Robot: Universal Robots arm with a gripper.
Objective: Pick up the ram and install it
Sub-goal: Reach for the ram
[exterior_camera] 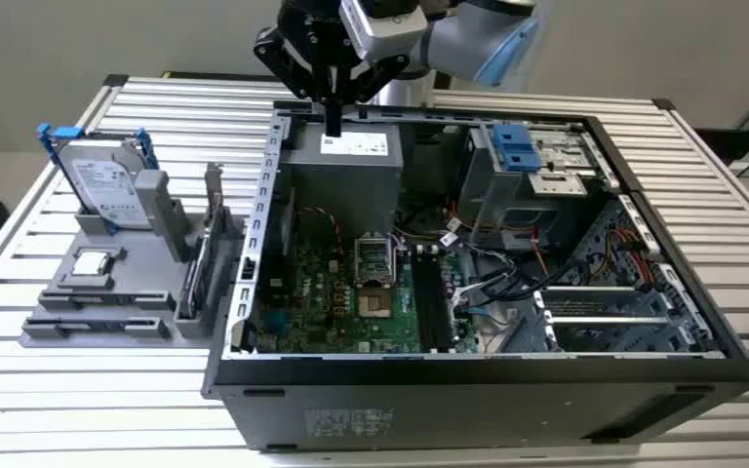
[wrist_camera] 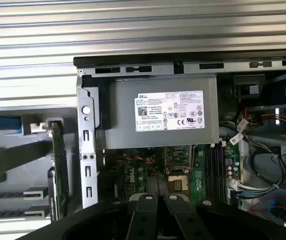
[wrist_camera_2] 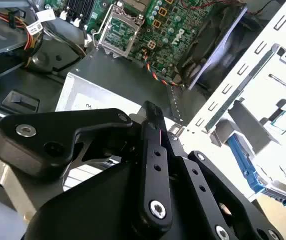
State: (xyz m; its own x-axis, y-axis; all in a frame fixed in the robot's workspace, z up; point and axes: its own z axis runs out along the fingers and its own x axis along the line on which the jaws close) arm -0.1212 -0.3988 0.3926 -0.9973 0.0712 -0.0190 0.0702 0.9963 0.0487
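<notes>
Closed on nothing, our gripper (exterior_camera: 333, 119) hangs over the rear of the open computer case (exterior_camera: 479, 400). We see its black fingers pressed together just above the power supply (exterior_camera: 344, 156).

The case is a dark sheet-metal box lying on its side. Inside it we find:
- the power supply, a plain grey metal block with a white label
- a green motherboard (exterior_camera: 335, 302) with a square silver socket and long black memory slots (exterior_camera: 429, 302)
- loose red, black and white cables (exterior_camera: 505, 283)
- a blue plastic bracket (exterior_camera: 514, 146) on the drive cage

On the exterior view's left, well apart from the gripper, a matte grey holder (exterior_camera: 140, 283) stands beside the case. It carries:
- a silver-labelled hard drive (exterior_camera: 98, 185) in a blue frame, standing upright
- a taller card (exterior_camera: 210, 210) with a metal bracket, set on edge
- the ram (exterior_camera: 98, 329), as far as we can tell the thin dark stick lying in a front groove

Everything rests on a table (exterior_camera: 153, 97) of ribbed aluminium slats.
</notes>
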